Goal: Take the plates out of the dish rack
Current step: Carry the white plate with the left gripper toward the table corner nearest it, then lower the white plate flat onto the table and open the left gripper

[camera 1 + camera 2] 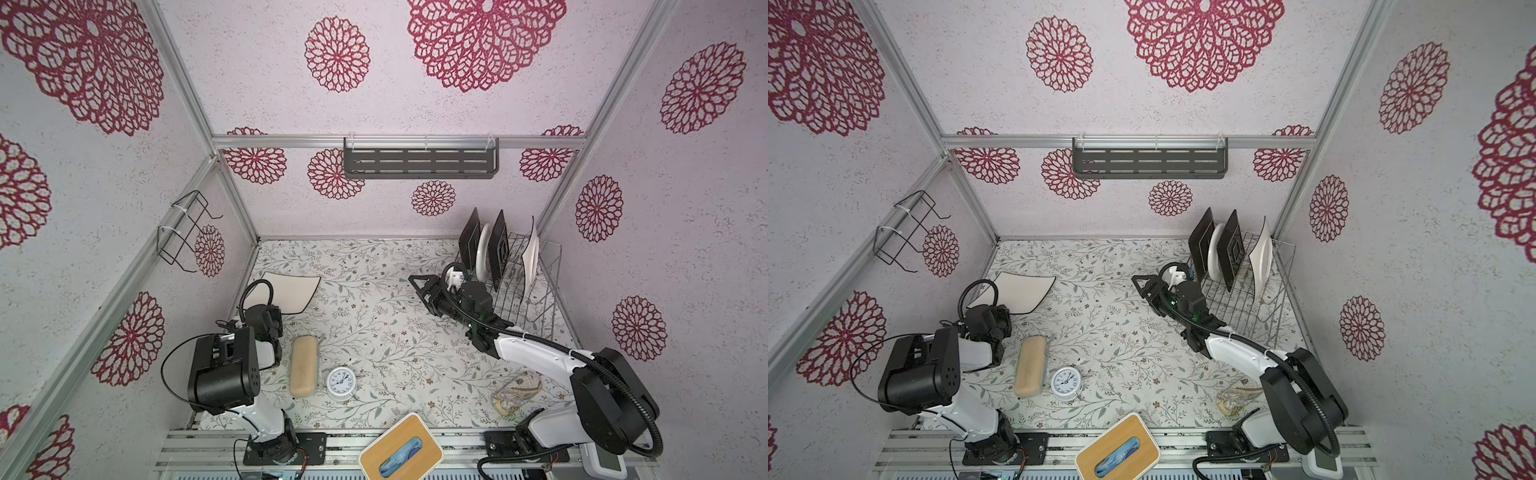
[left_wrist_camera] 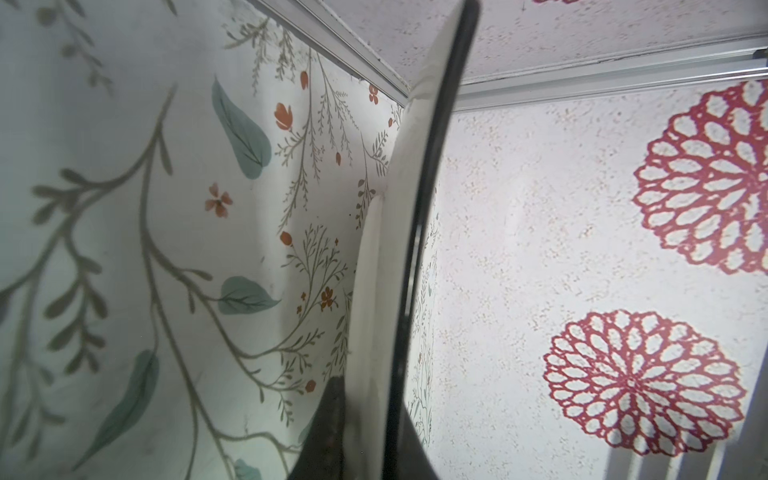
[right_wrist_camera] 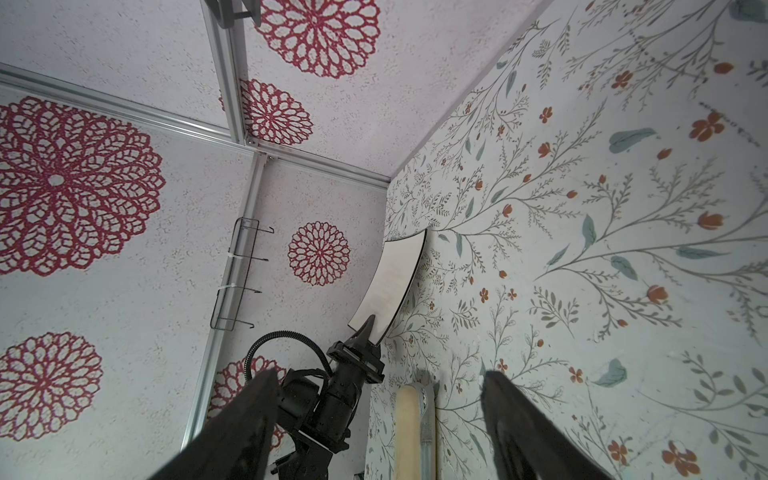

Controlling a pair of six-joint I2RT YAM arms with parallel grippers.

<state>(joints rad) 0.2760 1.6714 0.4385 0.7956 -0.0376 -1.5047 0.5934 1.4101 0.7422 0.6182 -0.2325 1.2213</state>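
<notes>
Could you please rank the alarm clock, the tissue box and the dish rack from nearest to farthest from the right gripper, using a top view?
From the right gripper:
1. dish rack, close by on its right.
2. alarm clock, towards the front left.
3. tissue box, at the front edge.

Both top views sit high over the front edge, looking down and toward the back wall [image 1: 386, 208], far enough off to take in the whole table [image 1: 395, 332] and the dish rack [image 1: 528, 291]; the two overlap almost completely. Your left wrist camera is pressed very close to the white plate [image 2: 382, 291], looking along its rim toward a corner (little else fits). Your right wrist camera looks out between its own spread fingers [image 3: 245, 419], across the table to the side wall [image 3: 124, 299]. From farther off, it shows you that same plate and the left gripper [image 3: 368, 330].
</notes>
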